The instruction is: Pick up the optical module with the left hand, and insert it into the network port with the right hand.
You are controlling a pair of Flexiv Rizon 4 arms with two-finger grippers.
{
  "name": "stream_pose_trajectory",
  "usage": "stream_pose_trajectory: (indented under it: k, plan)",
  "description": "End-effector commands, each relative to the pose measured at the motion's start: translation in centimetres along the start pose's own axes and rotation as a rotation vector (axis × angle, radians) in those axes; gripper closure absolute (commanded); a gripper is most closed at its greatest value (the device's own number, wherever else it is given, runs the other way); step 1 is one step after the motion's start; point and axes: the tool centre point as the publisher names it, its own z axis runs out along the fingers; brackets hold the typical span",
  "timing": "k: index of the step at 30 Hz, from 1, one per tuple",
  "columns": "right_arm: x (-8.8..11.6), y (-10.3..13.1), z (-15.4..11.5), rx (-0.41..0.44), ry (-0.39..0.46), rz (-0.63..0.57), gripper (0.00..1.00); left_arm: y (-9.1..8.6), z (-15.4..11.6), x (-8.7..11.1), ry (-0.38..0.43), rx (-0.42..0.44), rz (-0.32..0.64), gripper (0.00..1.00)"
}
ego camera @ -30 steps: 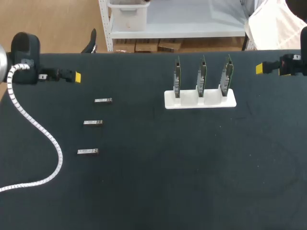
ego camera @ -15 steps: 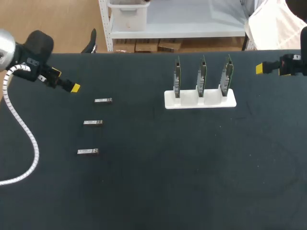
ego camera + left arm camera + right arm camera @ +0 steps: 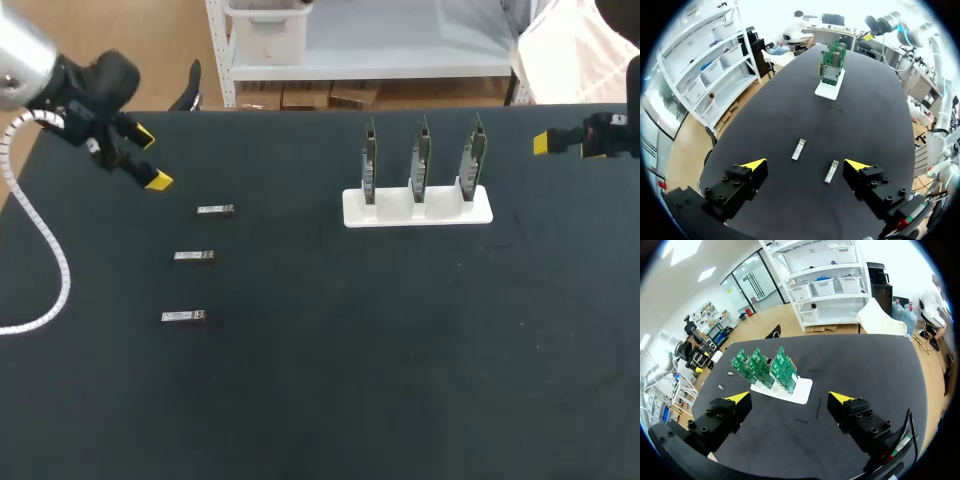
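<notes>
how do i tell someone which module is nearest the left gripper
On the black table, look left of the white stand holding three green cards: three small silver modules lie in a column. It is the far module, closest to the left gripper. The middle module and near module lie closer to the table's front edge.

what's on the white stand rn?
Three green boards stand upright on edge, side by side, on the stand. Their bottom edges are hidden in its slots. Nothing else shows on it.
</notes>
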Motion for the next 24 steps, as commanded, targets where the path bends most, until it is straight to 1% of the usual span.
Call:
stream_pose_trajectory:
  k: [1,11,12,13,14,15,17,20,22,24]
  plan:
    - [0.0,0.1,0.0,0.003,0.000,0.001,0.00,0.5,0.1,0.2,-0.007,0.032,0.004,0.00]
    - [0.0,0.1,0.0,0.003,0.000,0.001,0.00,0.5,0.1,0.2,-0.007,0.032,0.004,0.00]
    - [0.0,0.1,0.0,0.003,0.000,0.001,0.00,0.4,0.1,0.4,0.028,0.008,0.058,0.00]
    - [0.0,0.1,0.0,0.003,0.000,0.001,0.00,0.2,0.1,0.3,0.097,-0.032,0.137,0.00]
    - [0.0,0.1,0.0,0.003,0.000,0.001,0.00,0.1,0.2,0.1,0.114,-0.028,0.194,0.00]
    - [0.0,0.1,0.0,0.003,0.000,0.001,0.00,0.2,0.2,0.0,0.121,-0.016,0.226,0.00]
    - [0.0,0.1,0.0,0.003,0.000,0.001,0.00,0.4,0.6,-0.1,0.221,-0.016,0.322,0.00]
    - [0.0,0.1,0.0,0.003,0.000,0.001,0.00,1.0,1.5,-0.1,0.334,-0.006,0.409,0.00]
    - [0.0,0.1,0.0,0.003,0.000,0.001,0.00,1.3,2.2,-0.1,0.365,0.030,0.425,0.00]
    - [0.0,0.1,0.0,0.003,0.000,0.001,0.00,1.5,3.1,0.0,0.434,0.030,0.459,0.00]
